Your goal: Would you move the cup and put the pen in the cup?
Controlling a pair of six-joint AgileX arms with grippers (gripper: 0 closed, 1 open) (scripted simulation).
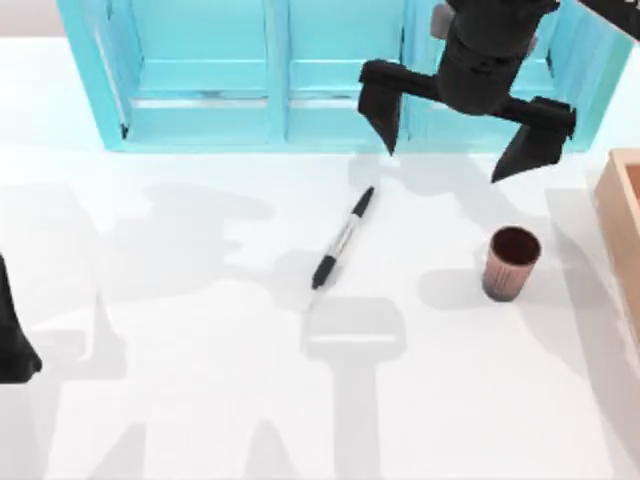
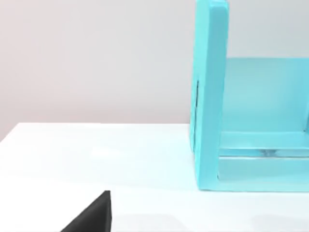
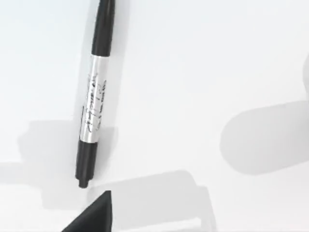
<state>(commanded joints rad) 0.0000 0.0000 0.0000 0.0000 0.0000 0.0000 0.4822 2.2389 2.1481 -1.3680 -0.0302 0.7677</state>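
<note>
From above, the right gripper (image 1: 463, 125) hangs near the desk's far edge, right of centre, in front of the turquoise shelf unit (image 1: 270, 80). Its body is a dark, matte, rounded block, and its two wedge-shaped fingers (image 1: 381, 103) are spread wide apart with nothing between them. The left gripper (image 1: 12, 335) sits at the desk's left edge as a black shape cut off by the frame; whether its fingers are apart or together cannot be told.

One pen (image 1: 343, 238) lies flat on the white desk (image 1: 200, 400) near the middle, slanted, one end toward the far edge and the other toward the near edge. It is slim, black at both ends with a grey-white middle. One cup (image 1: 511, 263) stands upright toward the right edge, well apart from the pen: a small reddish-brown tumbler with faintly ribbed, slightly tapered sides and a dark inside. A light wooden box (image 1: 622, 225) juts in at the right edge, just beside the cup. Soft grey shadows lie across the smooth surface.

The left wrist view shows the flat white desk (image 2: 96, 154), a thick turquoise side panel of the shelf unit (image 2: 210, 96) with an open compartment behind it, and one black finger tip (image 2: 94, 216).

The right wrist view looks down on the pen (image 3: 94, 92), its pale barrel carrying small dark print, lying on the desk (image 3: 193, 72), with one black finger tip (image 3: 94, 216) close to its end.
</note>
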